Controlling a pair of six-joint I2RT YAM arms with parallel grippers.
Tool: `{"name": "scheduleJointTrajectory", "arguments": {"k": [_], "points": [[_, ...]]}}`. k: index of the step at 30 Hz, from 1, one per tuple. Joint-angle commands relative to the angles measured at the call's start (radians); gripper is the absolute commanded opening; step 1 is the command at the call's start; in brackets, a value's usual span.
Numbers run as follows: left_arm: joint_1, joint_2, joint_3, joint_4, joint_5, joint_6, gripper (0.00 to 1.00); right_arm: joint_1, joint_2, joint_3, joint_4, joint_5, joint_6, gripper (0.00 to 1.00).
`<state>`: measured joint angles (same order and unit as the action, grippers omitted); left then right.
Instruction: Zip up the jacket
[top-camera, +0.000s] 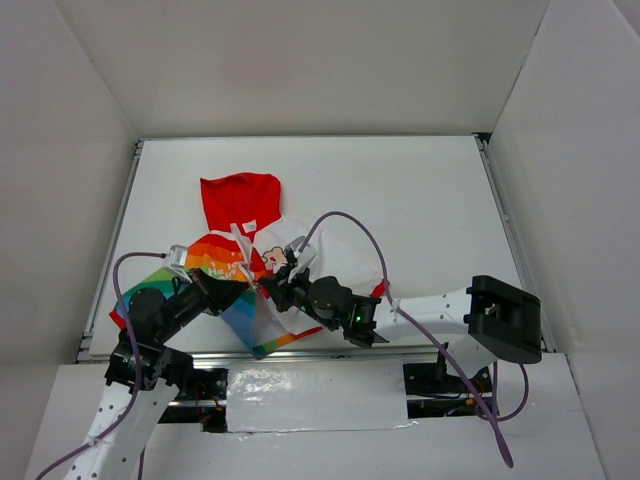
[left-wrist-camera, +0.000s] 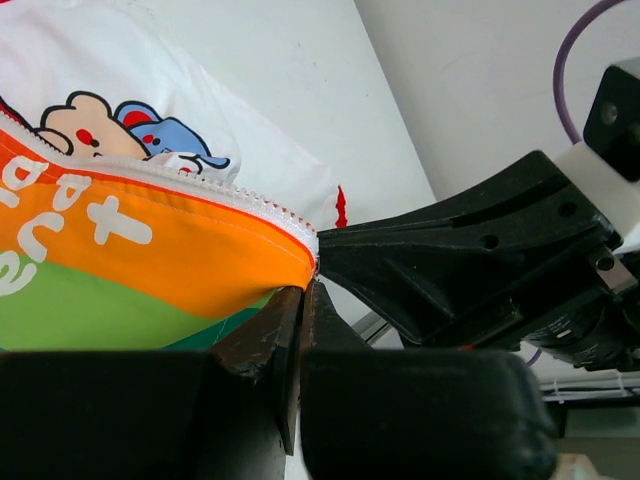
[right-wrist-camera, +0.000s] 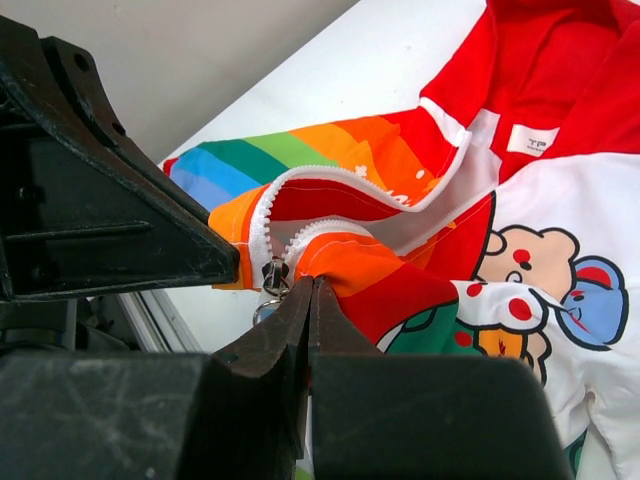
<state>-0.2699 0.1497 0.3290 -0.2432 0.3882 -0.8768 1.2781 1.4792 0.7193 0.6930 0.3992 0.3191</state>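
Nearest in the left wrist view: left gripper (left-wrist-camera: 300, 300) closed tight on the front edge of the jacket (left-wrist-camera: 150, 250), partway up the zip. Just beyond that edge, the black right gripper (left-wrist-camera: 440, 265) seen from the side; cannot tell its grip from here.

Nearest in the right wrist view: right gripper (right-wrist-camera: 311, 295) pressed together down to a hairline seam, tips on orange cloth just beside the slider (right-wrist-camera: 273, 273). Slider shown in this view alone, about midway along the zip, teeth parting in a loop above it. Left gripper (right-wrist-camera: 110, 220) as a dark block just left of the slider. Farther back, red hood (right-wrist-camera: 560, 60) and a white label (right-wrist-camera: 535, 140), both missing from the left wrist view.

From the top: jacket (top-camera: 245, 255) on the near-left part of the white table (top-camera: 420, 200), hood (top-camera: 240, 200) pointing away, both grippers meeting at the middle of its front. Fingertips, slider and hem too small there, and covered by the arms. Right side of the jacket cut off in the right wrist view.
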Motion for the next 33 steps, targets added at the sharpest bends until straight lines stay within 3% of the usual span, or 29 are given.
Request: {"name": "scheduleJointTrajectory", "arguments": {"k": [1,11,26,33], "points": [[0.001,0.02,0.001,0.032,0.047,0.081,0.0,-0.005,-0.034,0.031,0.01,-0.028,-0.009,0.0],[0.001,0.054,-0.021,0.028,0.064,0.076,0.0,-0.022,-0.063,0.002,0.03,-0.062,-0.018,0.0],[0.0,0.166,-0.024,0.076,0.173,0.091,0.0,-0.1,-0.083,0.025,-0.035,-0.321,-0.012,0.0],[0.001,0.128,-0.033,0.105,0.187,0.087,0.0,-0.115,-0.048,0.04,-0.095,-0.292,0.023,0.0]]}}
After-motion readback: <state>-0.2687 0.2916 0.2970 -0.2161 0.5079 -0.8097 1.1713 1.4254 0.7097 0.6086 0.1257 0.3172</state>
